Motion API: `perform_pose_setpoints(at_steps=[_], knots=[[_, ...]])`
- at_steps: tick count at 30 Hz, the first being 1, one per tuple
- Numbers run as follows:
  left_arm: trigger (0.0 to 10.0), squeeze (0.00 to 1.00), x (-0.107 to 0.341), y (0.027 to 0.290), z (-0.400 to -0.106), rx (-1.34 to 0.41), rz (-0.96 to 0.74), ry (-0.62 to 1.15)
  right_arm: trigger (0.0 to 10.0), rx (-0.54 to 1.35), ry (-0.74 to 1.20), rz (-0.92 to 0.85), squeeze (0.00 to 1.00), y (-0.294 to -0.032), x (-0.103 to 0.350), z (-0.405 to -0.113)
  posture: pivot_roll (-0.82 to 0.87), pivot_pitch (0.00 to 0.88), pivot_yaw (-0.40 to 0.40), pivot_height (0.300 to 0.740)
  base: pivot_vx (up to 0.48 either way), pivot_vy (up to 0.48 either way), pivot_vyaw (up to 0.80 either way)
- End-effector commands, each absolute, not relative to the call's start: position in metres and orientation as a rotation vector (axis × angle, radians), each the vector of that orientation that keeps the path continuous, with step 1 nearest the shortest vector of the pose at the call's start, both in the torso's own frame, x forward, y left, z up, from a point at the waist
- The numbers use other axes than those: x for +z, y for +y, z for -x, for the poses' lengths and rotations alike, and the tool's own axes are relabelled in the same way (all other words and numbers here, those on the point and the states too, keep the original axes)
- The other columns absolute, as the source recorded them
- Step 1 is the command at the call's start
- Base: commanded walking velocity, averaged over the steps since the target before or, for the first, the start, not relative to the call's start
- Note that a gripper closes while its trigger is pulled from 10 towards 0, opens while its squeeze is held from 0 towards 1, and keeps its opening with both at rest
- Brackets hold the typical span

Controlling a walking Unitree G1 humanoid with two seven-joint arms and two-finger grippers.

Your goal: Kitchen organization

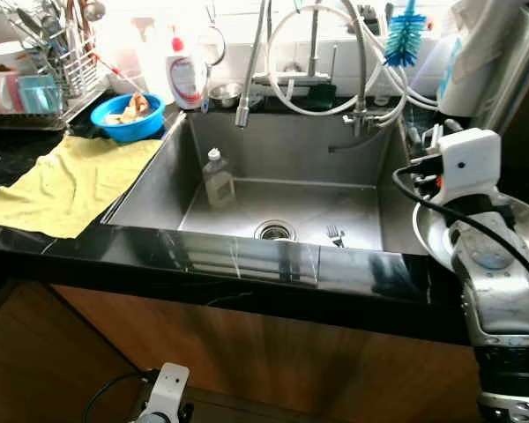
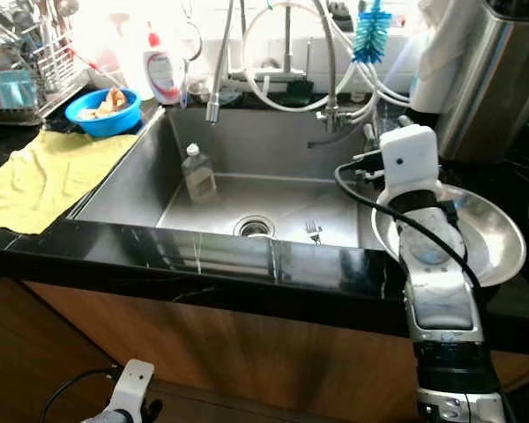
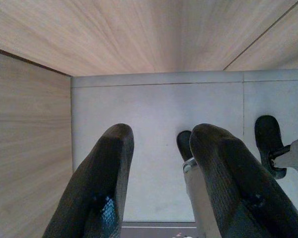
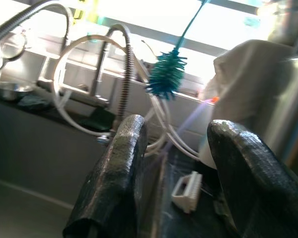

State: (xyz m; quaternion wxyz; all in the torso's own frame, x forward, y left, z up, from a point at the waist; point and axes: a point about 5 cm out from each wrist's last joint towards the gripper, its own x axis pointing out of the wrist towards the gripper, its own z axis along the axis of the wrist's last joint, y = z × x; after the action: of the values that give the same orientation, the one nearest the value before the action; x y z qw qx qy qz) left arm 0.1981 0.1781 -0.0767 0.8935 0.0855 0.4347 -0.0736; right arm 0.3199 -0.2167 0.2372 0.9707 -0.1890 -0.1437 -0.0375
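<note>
Clearly the trouble here would come from crowding around the sink (image 1: 150, 189), which serves as the landmark. The right gripper (image 4: 176, 198) hangs with its fingers parted and nothing between them, raised over the counter just right of the sink, above a steel bowl (image 2: 498, 242) and aimed toward the back corner where a small white scrub brush (image 4: 185, 192) lies. Behind it a teal bottle brush (image 1: 404, 37) hangs among looped hoses (image 1: 322, 106) at the faucet (image 1: 251, 75); my guess is that a reach into that corner could snag a hose or knock the bowl. Inside the sink a clear bottle (image 1: 218, 176) stands near the left wall and a fork (image 1: 335, 235) lies just right of the drain (image 1: 274, 231), both likely items to tidy; the bottle could tip easily. The left gripper (image 3: 161, 173) hangs idle, fingers apart and empty, low in front of the cabinet under the sink.
</note>
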Motion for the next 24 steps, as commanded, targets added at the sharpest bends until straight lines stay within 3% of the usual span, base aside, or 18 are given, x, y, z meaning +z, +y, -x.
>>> perform_pose_setpoints(at_steps=[1, 3, 4, 5, 10, 19, 20, 21, 24], knots=[[10.0, 0.00, -0.079, 0.183, -0.193, -0.150, -0.193, 0.923, 10.0, -0.116, -0.302, 0.337, 0.00, -0.219, 0.243, -0.312, -0.20, 0.000, 0.078, 0.740, 0.000, 0.000, 0.00], [10.0, 0.00, -0.079, 0.183, -0.193, -0.151, -0.193, 0.923, 10.0, -0.122, -0.302, 0.332, 0.00, -0.219, 0.244, -0.310, -0.20, 0.000, 0.077, 0.740, 0.000, 0.000, 0.00], [10.0, 0.00, -0.079, 0.183, -0.193, -0.150, -0.192, 0.923, 10.0, -0.132, -0.301, 0.324, 0.41, -0.220, 0.245, -0.308, -0.20, 0.000, 0.076, 0.740, 0.000, 0.000, 0.00], [10.0, 0.00, -0.079, 0.183, -0.193, -0.149, -0.192, 0.924, 10.0, -0.146, -0.301, 0.314, 1.00, -0.221, 0.246, -0.306, -0.19, 0.000, 0.073, 0.740, 0.000, 0.000, 0.00], [10.0, 0.00, -0.079, 0.183, -0.193, -0.144, -0.190, 0.923, 10.0, -0.328, -0.249, 0.279, 1.00, -0.249, 0.246, -0.288, -0.20, 0.000, 0.076, 0.740, 0.000, 0.000, 0.00], [10.0, 0.00, -0.078, 0.183, -0.194, -0.145, -0.188, 0.920, 10.0, -0.486, -0.191, 0.201, 1.00, -0.272, 0.244, -0.265, -0.20, 0.000, 0.075, 0.740, 0.000, 0.000, 0.00], [10.0, 0.00, -0.078, 0.183, -0.194, -0.145, -0.188, 0.920, 10.0, -0.492, -0.180, 0.193, 0.31, -0.271, 0.243, -0.263, -0.20, 0.000, 0.074, 0.740, 0.000, 0.000, 0.00], [10.0, 0.00, -0.078, 0.183, -0.194, -0.143, -0.187, 0.919, 10.0, -0.507, -0.169, 0.172, 0.00, -0.269, 0.242, -0.259, -0.20, 0.000, 0.073, 0.740, 0.000, 0.000, 0.00], [10.0, 0.00, -0.078, 0.183, -0.194, -0.142, -0.186, 0.919, 10.0, -0.523, -0.149, 0.098, 0.00, -0.264, 0.237, -0.254, -0.20, 0.000, 0.071, 0.740, 0.000, 0.000, 0.00]])
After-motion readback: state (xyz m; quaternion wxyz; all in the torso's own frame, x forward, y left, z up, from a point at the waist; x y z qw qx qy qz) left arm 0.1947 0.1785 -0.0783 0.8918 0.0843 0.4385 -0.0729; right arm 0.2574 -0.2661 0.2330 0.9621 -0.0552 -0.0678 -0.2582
